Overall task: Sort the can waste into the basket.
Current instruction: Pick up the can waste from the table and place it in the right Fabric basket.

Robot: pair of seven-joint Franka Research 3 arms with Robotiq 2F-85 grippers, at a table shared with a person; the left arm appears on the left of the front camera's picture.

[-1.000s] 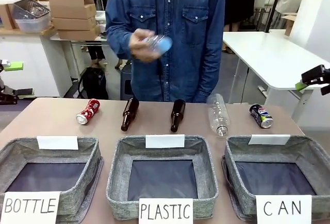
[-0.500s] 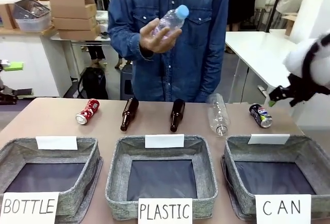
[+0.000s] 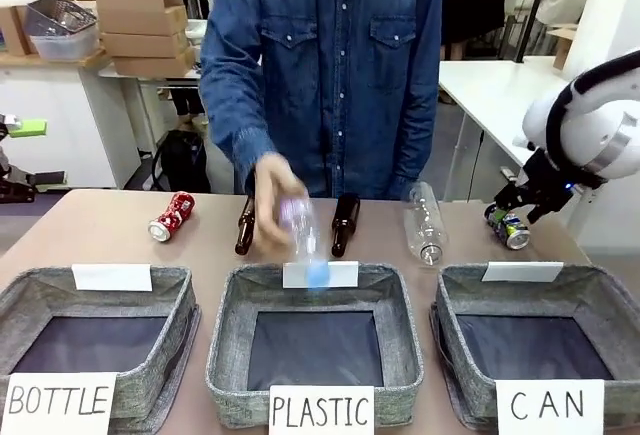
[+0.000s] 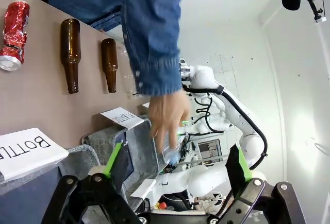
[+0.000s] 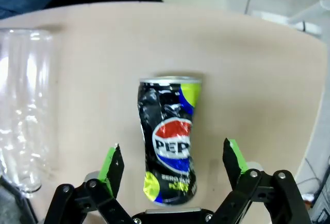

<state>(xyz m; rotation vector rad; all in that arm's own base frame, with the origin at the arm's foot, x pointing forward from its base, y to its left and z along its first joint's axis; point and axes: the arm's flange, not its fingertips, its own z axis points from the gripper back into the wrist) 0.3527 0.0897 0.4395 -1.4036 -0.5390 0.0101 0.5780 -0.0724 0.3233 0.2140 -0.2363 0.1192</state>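
The right pincer (image 5: 171,149), jaws apart, hovers over the dented Pepsi can (image 5: 167,126) lying on the desk (image 3: 100,235) behind the CAN basket (image 3: 600,295). An off-centre squeeze could roll it toward the nearby clear bottle (image 3: 424,223). The left pincer (image 4: 176,152) also hangs open.

dark can (image 5: 170,141): glossy dented metal | basket (image 3: 600,287): rough grey cloth

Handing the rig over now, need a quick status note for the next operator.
Right gripper: open, poised at the dark can, not closed on it.
Left gripper: open, holding nothing.
The red can lies far left on the table, the dark can far right, behind the CAN basket.
A person's hand holds a plastic bottle over the PLASTIC basket.
Done: no can binned yet. Left: both cans.
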